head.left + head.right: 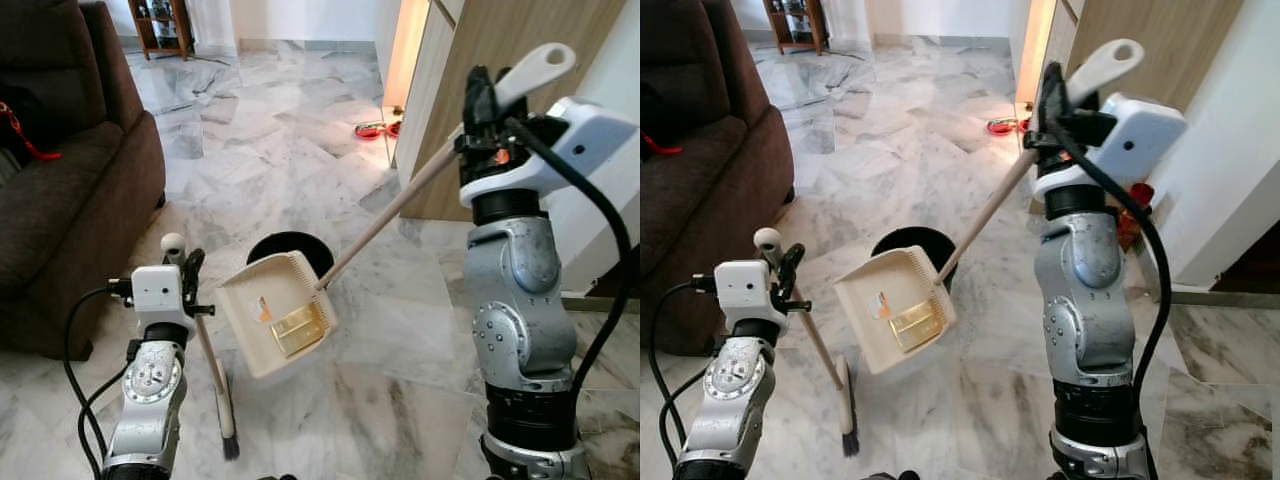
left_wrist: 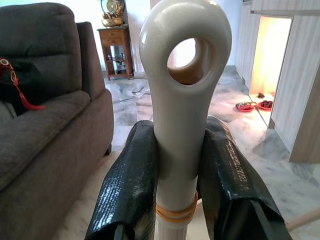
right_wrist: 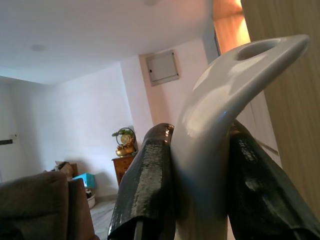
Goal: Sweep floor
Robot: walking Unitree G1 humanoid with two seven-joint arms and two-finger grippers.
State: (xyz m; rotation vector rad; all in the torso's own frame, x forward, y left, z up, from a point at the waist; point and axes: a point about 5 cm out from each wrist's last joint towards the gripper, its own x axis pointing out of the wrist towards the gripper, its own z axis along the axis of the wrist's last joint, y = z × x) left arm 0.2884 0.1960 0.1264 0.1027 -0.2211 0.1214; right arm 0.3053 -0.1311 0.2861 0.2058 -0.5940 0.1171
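Right end effector [image 1: 484,100] gripping dustpan [image 1: 277,313] handle, tipping over bin [image 1: 290,252]; gold debris [image 1: 300,329] risking floor spill. Left end effector [image 1: 190,278] clamping broom [image 1: 213,375].

A cream dustpan [image 1: 272,313] is tilting above the black bin [image 1: 290,248], carrying scraps; the brush [image 1: 222,400] is standing bristles-down on the floor.

right end effector [image 3: 200,165] clamping dustpan handle [image 3: 225,95]

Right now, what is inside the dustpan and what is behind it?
In the dustpan lie a gold wrapper and a small orange scrap. Behind it stands a black bin, its inside mostly hidden.
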